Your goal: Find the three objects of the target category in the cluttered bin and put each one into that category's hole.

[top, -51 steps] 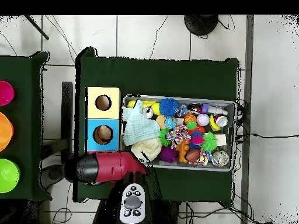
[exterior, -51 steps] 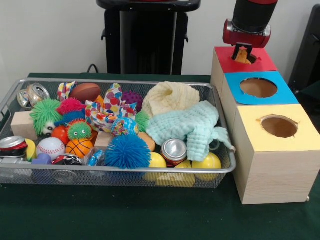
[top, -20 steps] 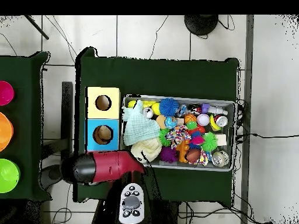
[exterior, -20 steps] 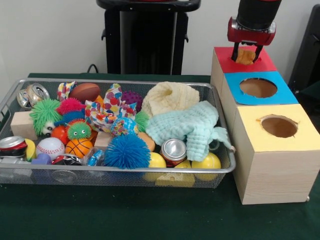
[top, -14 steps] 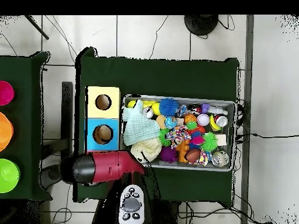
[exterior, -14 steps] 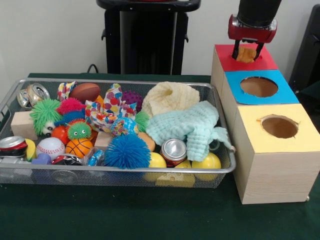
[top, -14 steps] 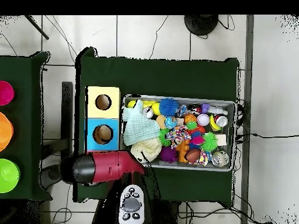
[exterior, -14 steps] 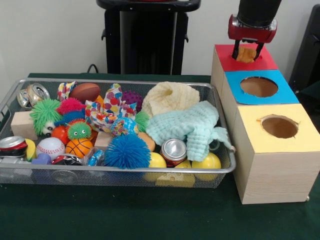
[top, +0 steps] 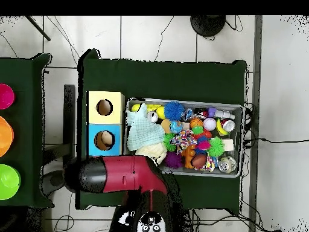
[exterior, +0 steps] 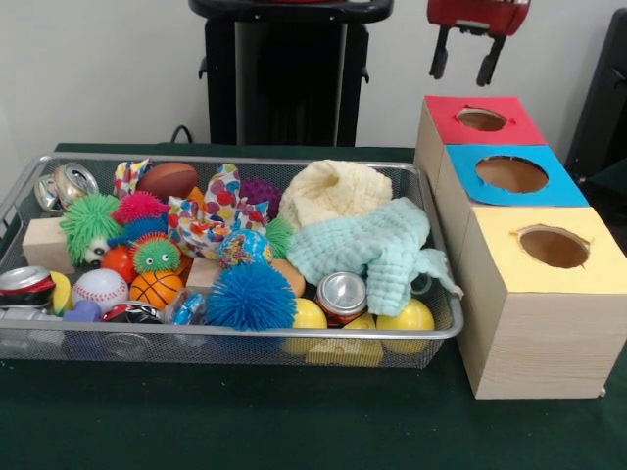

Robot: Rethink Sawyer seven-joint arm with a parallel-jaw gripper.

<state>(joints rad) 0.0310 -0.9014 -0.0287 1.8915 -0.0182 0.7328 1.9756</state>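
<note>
My gripper (exterior: 462,61) hangs open and empty above the red-topped box (exterior: 519,122), just behind its round hole (exterior: 481,118). In front of it stand the blue-topped box (exterior: 468,168) and the yellow-topped box (exterior: 509,257), each with its own hole. To their left, the wire bin (exterior: 235,338) holds mixed clutter: a cream knit cloth (exterior: 335,191), a mint cloth (exterior: 377,250), a patterned cloth (exterior: 206,220), soda cans (exterior: 340,294), spiky balls (exterior: 250,297) and sports balls (exterior: 155,288). In the overhead view the red arm (top: 121,174) covers the red box and hides the gripper.
Wooden blocks (exterior: 44,243) and yellow balls (exterior: 409,315) also lie in the bin. The black pedestal (exterior: 289,73) stands behind the bin. In the overhead view, coloured bowls (top: 5,181) sit on a second table to the left.
The gripper has risen from the red box's hole. The orange-yellow thing it held there is gone from between its fingers and no longer shows.
</note>
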